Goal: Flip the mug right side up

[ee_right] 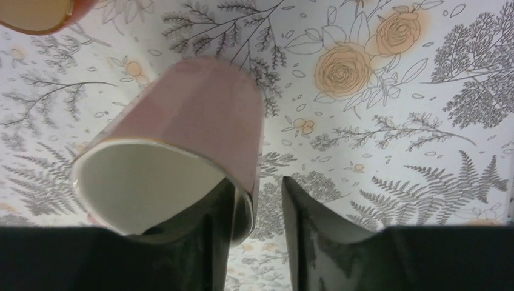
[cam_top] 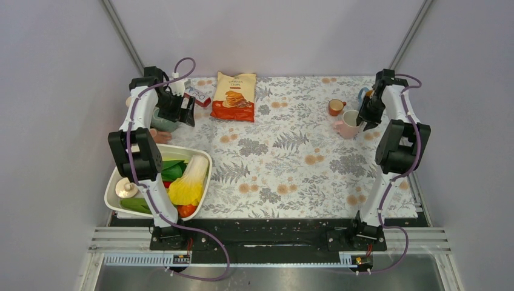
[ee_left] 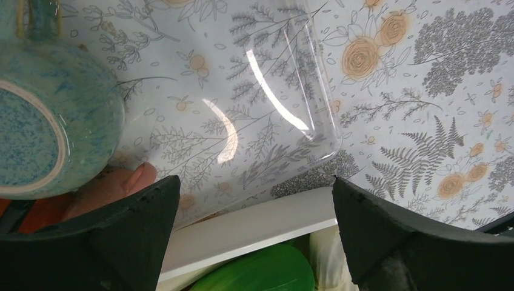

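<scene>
Pink mug [ee_right: 200,115] stands upright near the table's [cam_top: 291,182] right edge; your right gripper [ee_right: 259,189] straddles its rim, jaws loose; only withdrawal left

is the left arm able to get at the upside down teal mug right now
Probably yes. The left gripper hangs wide open with the teal mug close beside it, base up, and nothing lies between them; only a peach-coloured object sits by the mug's near side.

The orange snack bag [cam_top: 234,96] carries printed lettering, including the word 'CHIPS'.
</scene>
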